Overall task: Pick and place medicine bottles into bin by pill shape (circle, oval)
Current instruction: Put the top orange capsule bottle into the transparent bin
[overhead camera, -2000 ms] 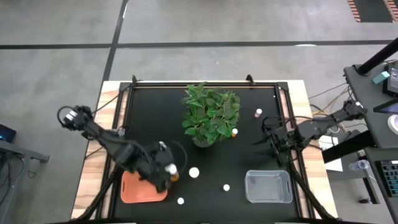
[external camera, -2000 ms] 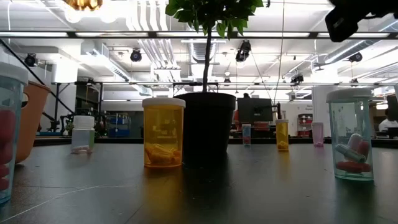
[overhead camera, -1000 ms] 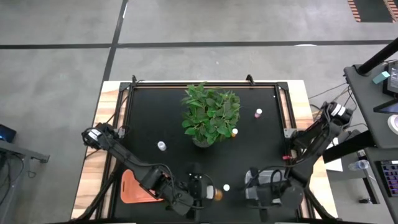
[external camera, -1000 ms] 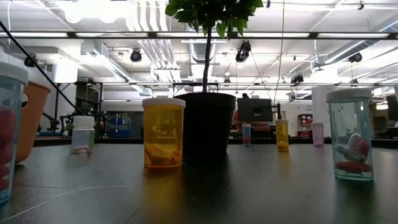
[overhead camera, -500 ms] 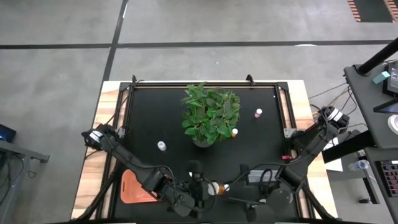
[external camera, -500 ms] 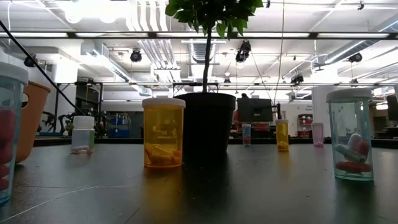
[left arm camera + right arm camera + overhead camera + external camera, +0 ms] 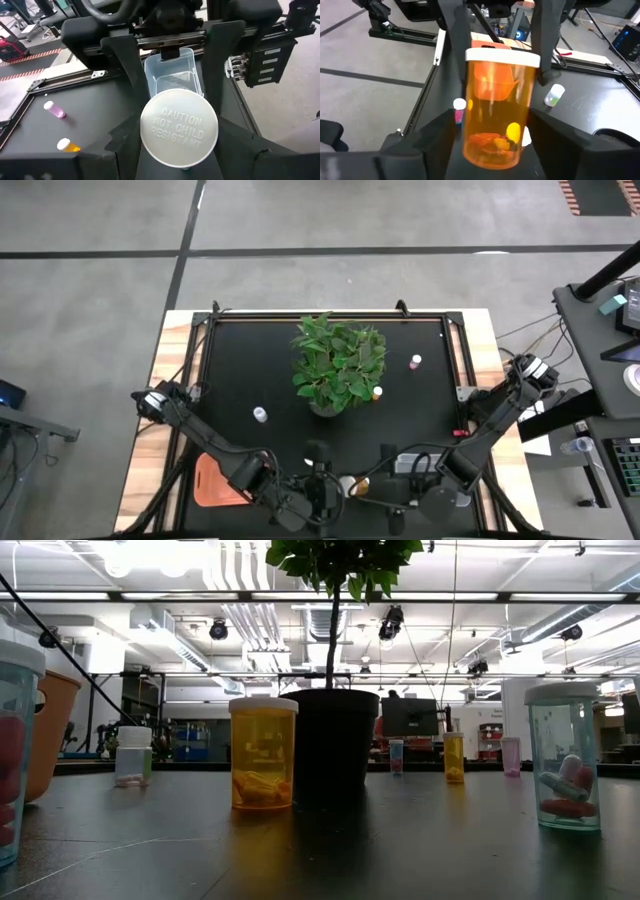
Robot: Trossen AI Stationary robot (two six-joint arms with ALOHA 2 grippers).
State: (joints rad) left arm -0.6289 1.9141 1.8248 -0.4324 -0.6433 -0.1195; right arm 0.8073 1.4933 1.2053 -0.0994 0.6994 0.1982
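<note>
An orange pill bottle with a white cap (image 7: 352,484) hangs between my two grippers at the table's near middle. My left gripper (image 7: 333,486) is shut on it; the cap faces its wrist camera (image 7: 179,127). My right gripper (image 7: 385,486) is open. Its fingers stand on either side of the bottle's bottom end (image 7: 492,142), with gaps showing on both sides. The orange bin (image 7: 213,480) lies near left, partly under the left arm. The clear bin (image 7: 172,80) lies near right, under the right arm. My left gripper pinches the bottle at its cap end (image 7: 502,56) between its two fingers (image 7: 456,35). The fingers come level from the table's left and lie along the bottle. The bottle is lifted clear and lies about level, bottom toward the right gripper. In the left wrist view the cap hides the contact.
A potted plant (image 7: 338,365) stands mid-table. Loose bottles stand around it: a white-capped one (image 7: 260,414), a pink one (image 7: 415,362), an orange one (image 7: 377,392). The low view shows an orange bottle (image 7: 263,752) and a clear bottle with capsules (image 7: 566,755) close by.
My right gripper has gone from beyond the clear bin toward the table's left, up to the bottle's bottom end. My left gripper has come to the near middle with the bottle, lifted clear.
</note>
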